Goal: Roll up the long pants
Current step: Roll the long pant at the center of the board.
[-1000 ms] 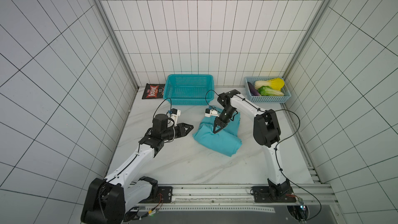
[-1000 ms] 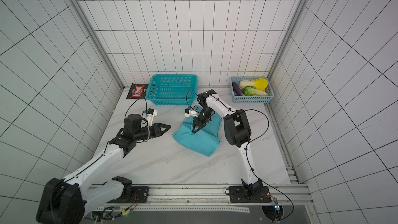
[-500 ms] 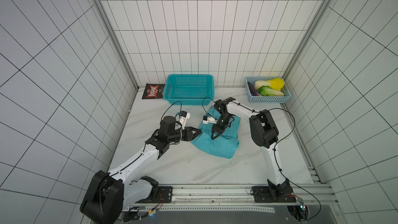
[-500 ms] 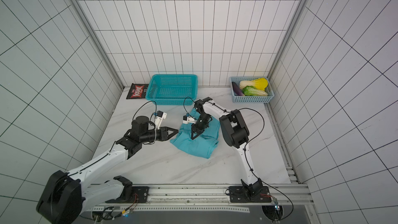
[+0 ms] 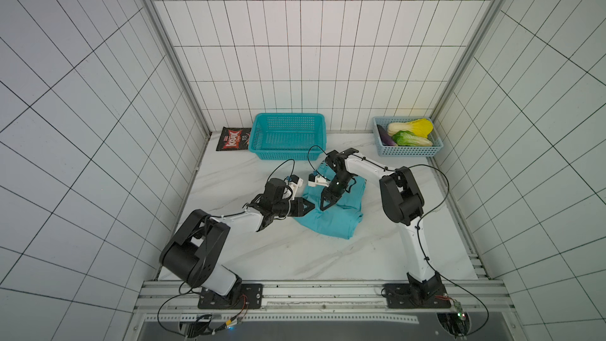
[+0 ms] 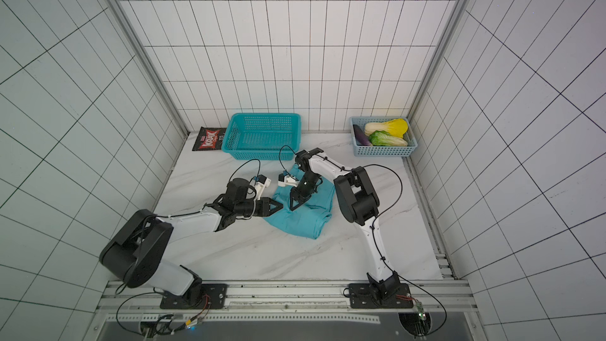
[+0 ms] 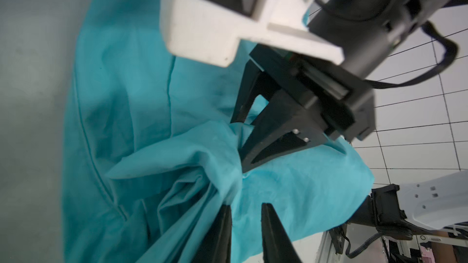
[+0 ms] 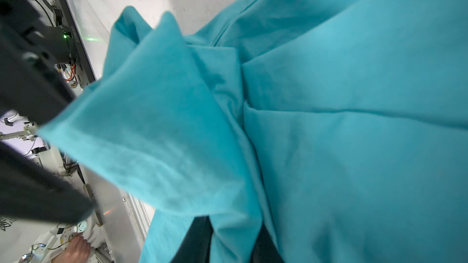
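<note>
At the middle of the surface (image 5: 288,257), the pants (image 5: 328,226) lie crumpled. Right jaws stand partly open astride a raised fold. Left jaws, narrowly parted, meet the cloth's edge; whether they grip it cannot be told.

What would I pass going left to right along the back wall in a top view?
snack packet → turquoise basket → small blue basket holding vegetables
</note>
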Controlling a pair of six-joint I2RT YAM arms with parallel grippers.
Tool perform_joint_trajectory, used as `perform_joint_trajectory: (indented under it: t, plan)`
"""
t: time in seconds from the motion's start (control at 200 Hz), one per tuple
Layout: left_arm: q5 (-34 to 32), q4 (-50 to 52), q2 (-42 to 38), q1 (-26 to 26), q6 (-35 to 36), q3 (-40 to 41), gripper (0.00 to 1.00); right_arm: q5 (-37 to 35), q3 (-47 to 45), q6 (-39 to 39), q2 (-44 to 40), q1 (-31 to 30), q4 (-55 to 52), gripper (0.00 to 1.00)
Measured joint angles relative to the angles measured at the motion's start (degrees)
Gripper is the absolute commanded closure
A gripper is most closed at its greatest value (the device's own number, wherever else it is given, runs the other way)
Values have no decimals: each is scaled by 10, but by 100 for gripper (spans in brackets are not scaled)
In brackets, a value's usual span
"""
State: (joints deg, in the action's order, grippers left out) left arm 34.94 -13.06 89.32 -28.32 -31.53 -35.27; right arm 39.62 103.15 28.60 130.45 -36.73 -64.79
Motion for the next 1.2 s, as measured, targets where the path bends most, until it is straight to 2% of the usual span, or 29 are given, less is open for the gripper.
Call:
perform_joint_trajectory:
  t: [0.125,0.24,0.27,0.295,0.445,0.515,0.605,0.64,0.7,0.78,0.974,1.199]
  plan:
    - [-18,-4,27,8,1,-6,82,0,-12,-5,-3,0,15,63]
    - [-36,1,44,24,2,-10,83,-2,-42,-27,-27,3,47,39]
    - [-39,1,50,27,2,-12,84,-5,-51,-32,-37,4,55,35]
    - [-40,1,55,29,3,-13,85,-8,-58,-38,-46,5,63,25]
    - [-39,-7,82,33,5,-19,86,-64,-83,-91,-139,20,92,21]
    - [-38,-12,84,34,5,-19,86,-96,-85,-118,-198,23,102,22]
    - [-36,-15,86,35,5,-19,86,-125,-110,-155,-289,26,127,30]
    - [-35,-15,86,36,5,-19,86,-126,-134,-169,-328,25,141,34]
    - [-34,-15,86,37,5,-19,86,-118,-181,-193,-385,21,157,48]
    - [-32,-16,86,38,5,-19,86,-96,-245,-223,-431,13,177,54]
    - [-24,-20,90,42,4,-19,86,-59,-377,-280,-399,7,243,58]
    - [-21,-24,89,46,0,-19,86,-114,-430,-297,-324,10,314,68]
